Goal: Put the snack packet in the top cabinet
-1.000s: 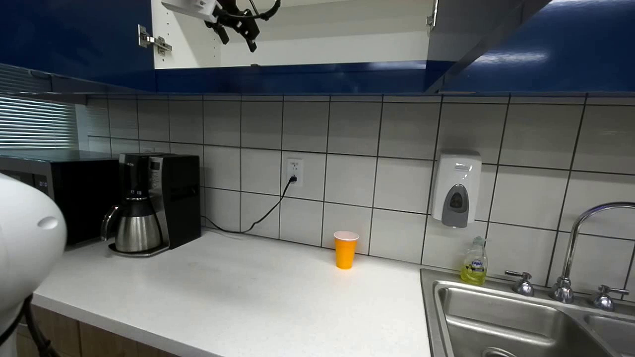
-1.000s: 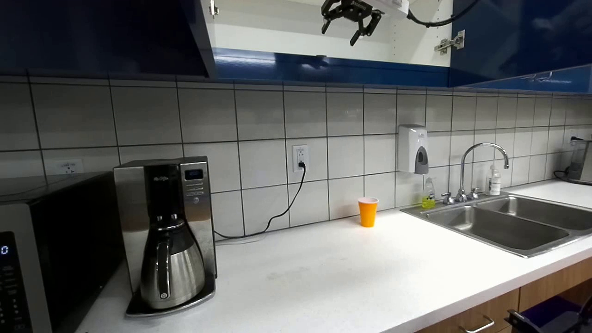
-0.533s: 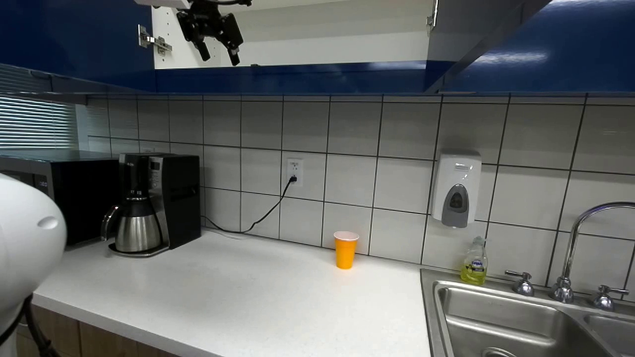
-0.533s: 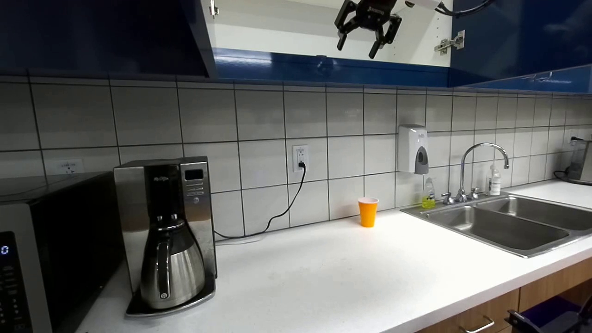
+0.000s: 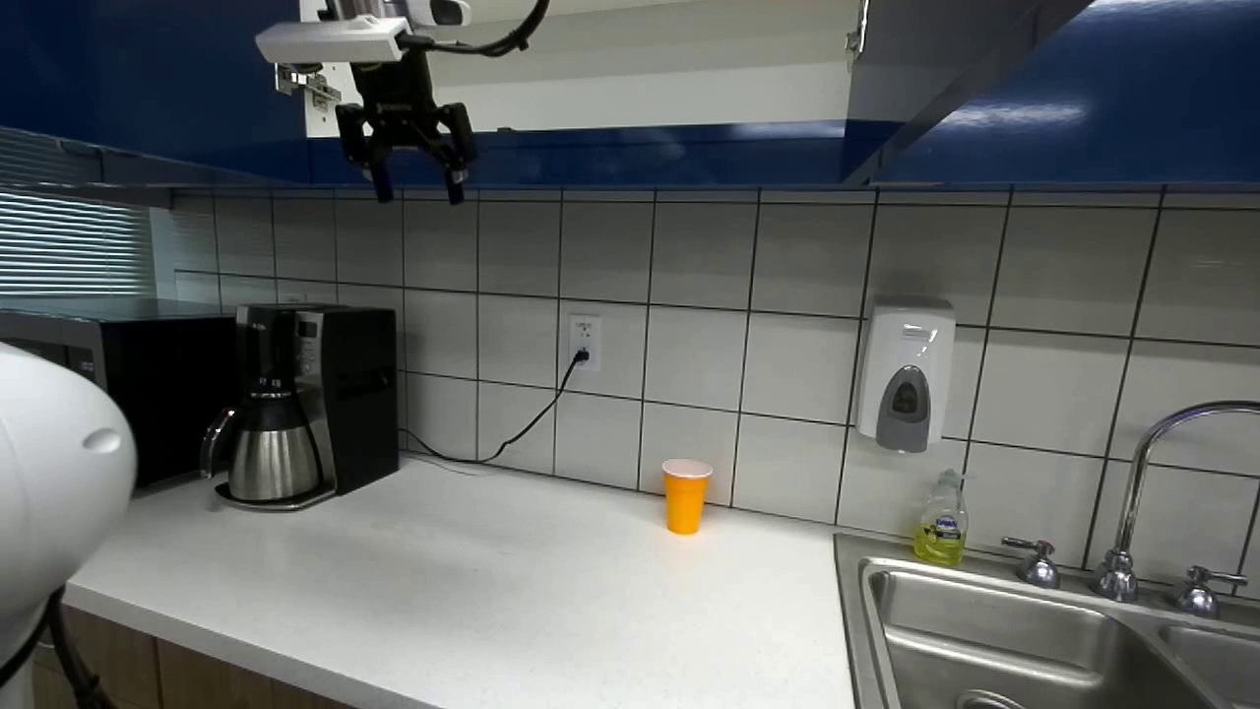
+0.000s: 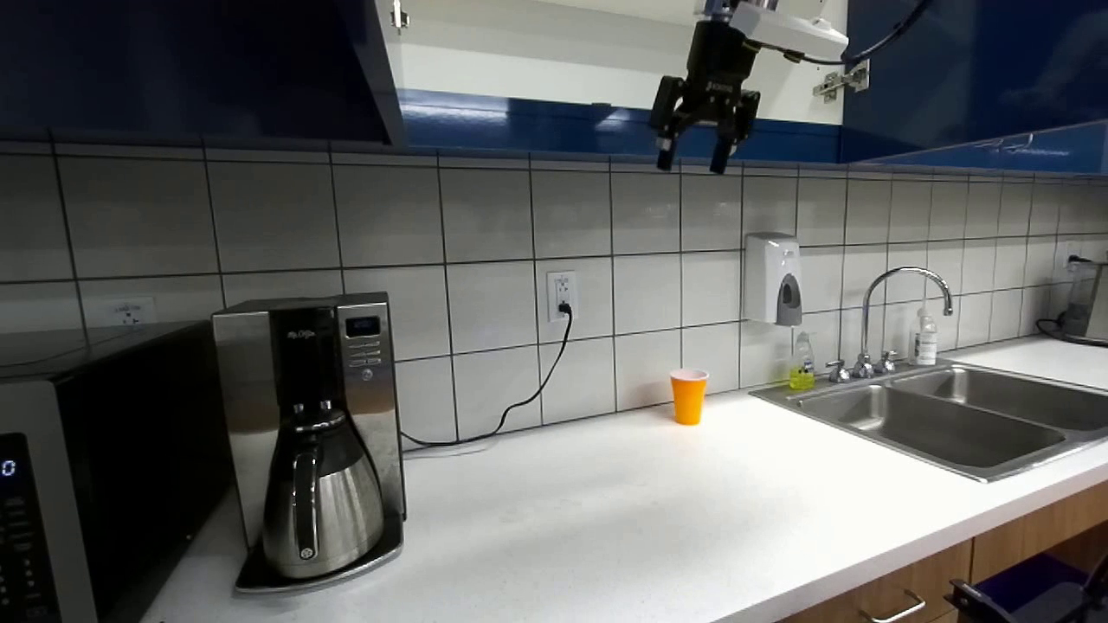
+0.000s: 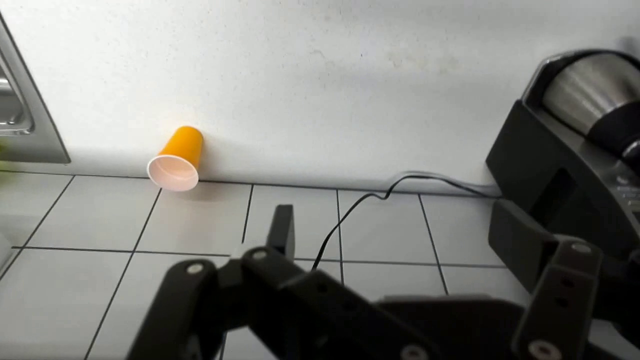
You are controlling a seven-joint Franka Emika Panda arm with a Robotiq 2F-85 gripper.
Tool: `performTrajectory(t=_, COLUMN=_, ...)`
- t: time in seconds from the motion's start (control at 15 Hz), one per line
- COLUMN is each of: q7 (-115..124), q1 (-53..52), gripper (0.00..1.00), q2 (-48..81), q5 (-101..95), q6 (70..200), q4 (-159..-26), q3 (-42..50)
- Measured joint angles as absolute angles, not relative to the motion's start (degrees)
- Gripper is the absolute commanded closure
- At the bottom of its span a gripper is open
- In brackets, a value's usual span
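Observation:
The top cabinet has glossy dark blue doors standing open and a white interior; it also shows in an exterior view. The snack packet does not show in any view; much of the cabinet interior is cut off by the top of the pictures. My gripper is open and points down in front of the cabinet's lower edge, with its fingertips just below that edge. It also shows in an exterior view. In the wrist view its fingers are wide apart with nothing between them.
An orange cup stands on the white counter by the tiled wall. A coffee maker stands beside the microwave, with its cord plugged into the wall. The sink and soap dispenser are on the cup's other side.
My gripper has moved down from in front of the cabinet opening to its lower edge and turned to point more straight down. It stays open. The cup and cabinet doors have not moved.

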State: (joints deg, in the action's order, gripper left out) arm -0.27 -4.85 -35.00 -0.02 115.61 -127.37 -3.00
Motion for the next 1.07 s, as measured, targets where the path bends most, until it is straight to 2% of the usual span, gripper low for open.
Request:
performTrajectory(t=0.27, q7=-10.04, q1=-6.25, gripper=0.0, q2=-32.62, q5=-0.51, q6=118.82, q4=-133.06, q3=-2.82)
performTrajectory(t=0.8, q7=-15.14, q1=-10.99, gripper=0.0, q2=-24.5, q5=3.47, q6=149.86, q4=-150.52, q3=-1.99)
performTrajectory(t=1.07, q7=-15.06, q1=-13.81, gripper=0.0, q2=-19.31, q5=10.94, q6=154.44, q4=-154.86, q3=0.17)
